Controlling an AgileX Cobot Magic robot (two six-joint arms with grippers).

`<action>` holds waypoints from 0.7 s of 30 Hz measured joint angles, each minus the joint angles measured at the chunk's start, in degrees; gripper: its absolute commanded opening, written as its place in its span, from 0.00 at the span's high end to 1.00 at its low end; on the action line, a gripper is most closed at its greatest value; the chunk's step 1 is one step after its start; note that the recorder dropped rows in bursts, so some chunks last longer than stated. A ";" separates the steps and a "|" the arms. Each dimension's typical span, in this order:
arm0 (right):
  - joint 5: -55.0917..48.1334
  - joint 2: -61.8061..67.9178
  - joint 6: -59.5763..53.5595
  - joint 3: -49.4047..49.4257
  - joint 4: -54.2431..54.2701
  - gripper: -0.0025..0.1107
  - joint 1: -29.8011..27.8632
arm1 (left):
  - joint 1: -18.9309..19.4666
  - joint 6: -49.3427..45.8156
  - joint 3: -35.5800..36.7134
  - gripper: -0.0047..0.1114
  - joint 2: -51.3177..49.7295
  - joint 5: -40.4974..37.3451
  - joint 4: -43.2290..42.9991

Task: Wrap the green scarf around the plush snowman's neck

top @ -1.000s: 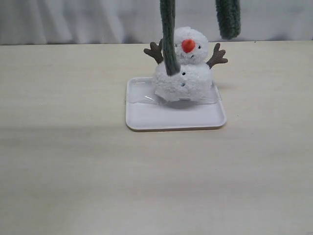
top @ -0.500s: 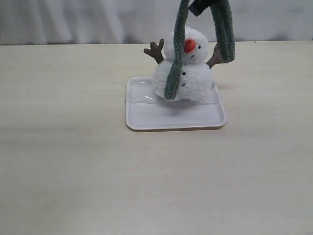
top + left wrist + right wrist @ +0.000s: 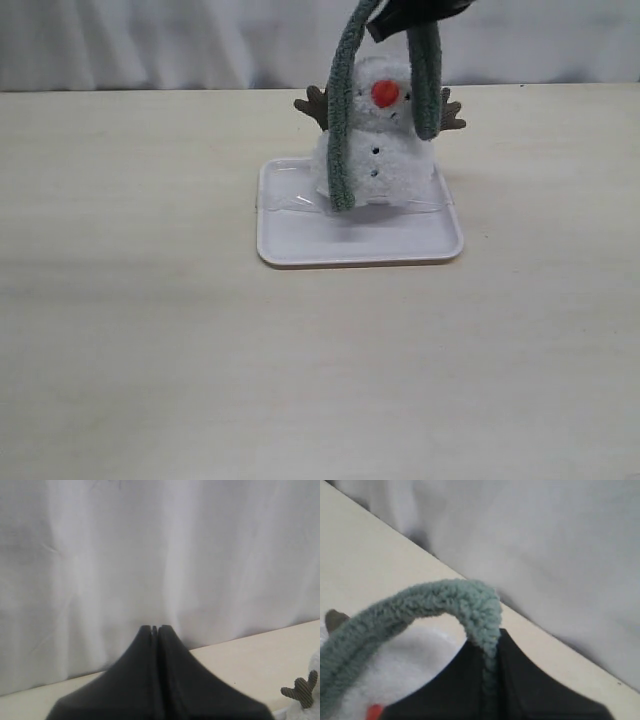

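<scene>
Right gripper [image 3: 490, 645] stays clenched on the middle of the long grey-green ribbed knitted scarf [image 3: 342, 130]. It has dropped lower over the last second, so the 2 hanging strands now flank the head of the fluffy white plush snowman [image 3: 388, 160] on the white square tray [image 3: 300, 240]. Draping can begin, though contact with the neck [image 3: 392, 120] looks unclear. Left gripper [image 3: 156, 630] is closed on nothing, off to the side.
</scene>
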State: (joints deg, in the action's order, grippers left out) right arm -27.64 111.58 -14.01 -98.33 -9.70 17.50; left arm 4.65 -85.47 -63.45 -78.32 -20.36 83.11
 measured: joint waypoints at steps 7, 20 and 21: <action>-1.73 4.57 4.88 0.00 -0.65 0.94 -2.11 | 0.00 0.00 0.00 0.96 0.00 -0.72 0.00; -8.29 6.15 14.01 0.00 -6.62 0.94 -2.11 | 0.00 0.00 0.00 0.96 0.00 -1.33 0.00; -9.39 6.15 13.23 0.00 -5.84 0.94 -2.11 | 0.00 0.00 0.00 0.96 0.00 -1.33 0.00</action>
State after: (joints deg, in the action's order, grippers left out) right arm -37.03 117.73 -0.79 -98.33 -15.54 15.39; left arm 4.65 -85.47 -63.45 -78.32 -21.69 83.11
